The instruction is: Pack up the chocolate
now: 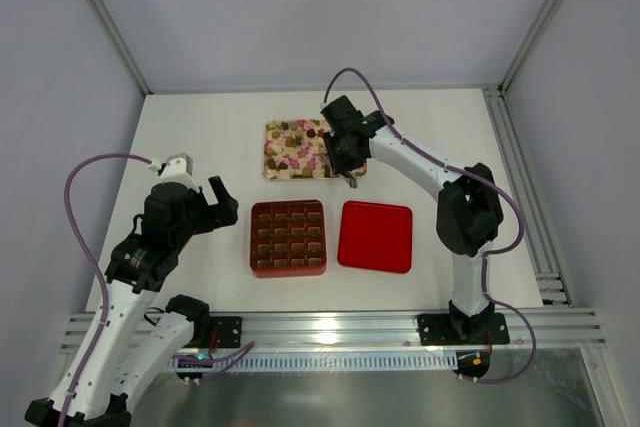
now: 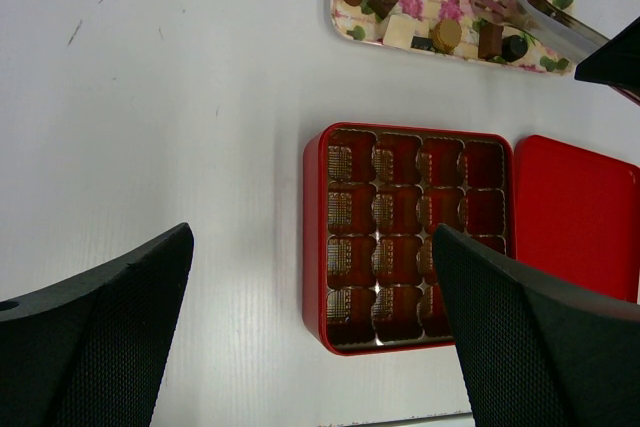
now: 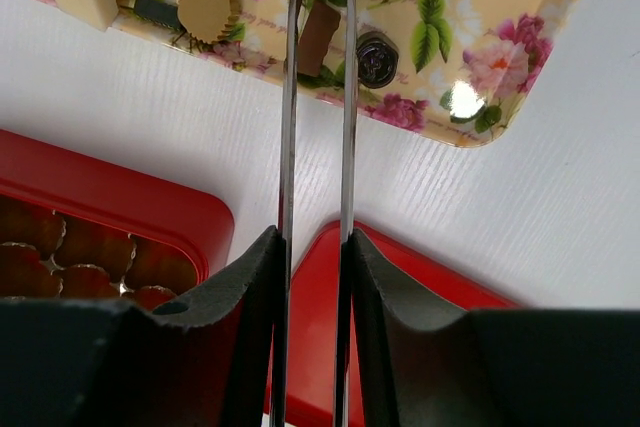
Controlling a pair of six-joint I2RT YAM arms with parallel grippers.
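White table: your right gripper squeezes the tongs, and a brown chocolate on the tray lies straight ahead between their arms, lengthwise along them. Your left gripper hangs wide open beside the box, farther off.

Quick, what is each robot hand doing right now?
Left gripper: jaws open, holding nothing.
Right gripper: jaws closed on metal tongs.

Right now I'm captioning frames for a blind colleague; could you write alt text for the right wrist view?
The right end effector clamps metal tongs whose arms straddle a brown chocolate on a floral tray of assorted pieces. Nearer the camera lie a corner of the red box, left, and a red lid.
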